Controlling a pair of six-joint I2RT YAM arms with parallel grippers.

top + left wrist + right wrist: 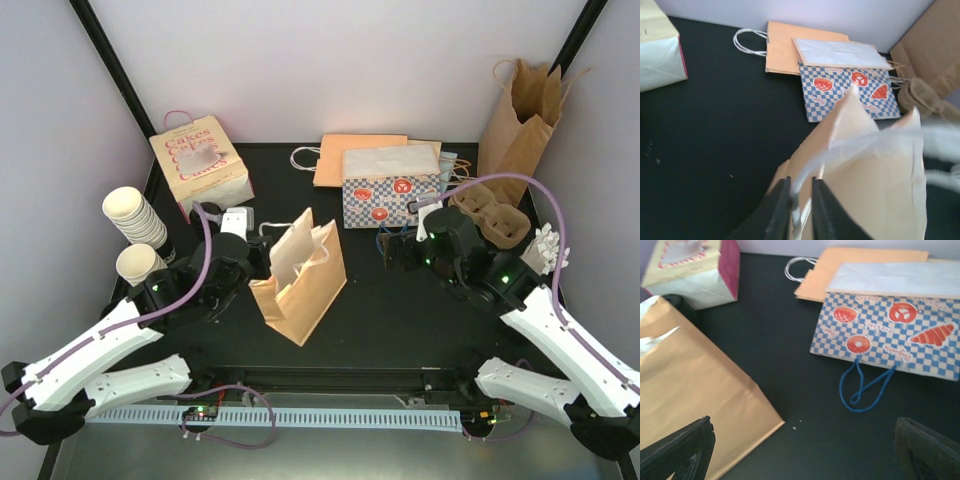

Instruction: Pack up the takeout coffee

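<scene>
The table top is matt black and faintly speckled. The standing bag is smooth tan kraft paper with a soft sheen on its side. The checkered bag is smooth printed paper with a blue cord handle. The cake box looks like lightly glossy card. The cup carrier is rough brown moulded pulp, and the tall brown bag is creased matt paper. The left gripper has fingers of matt black plastic.

A black table stands within pale lilac walls.
</scene>
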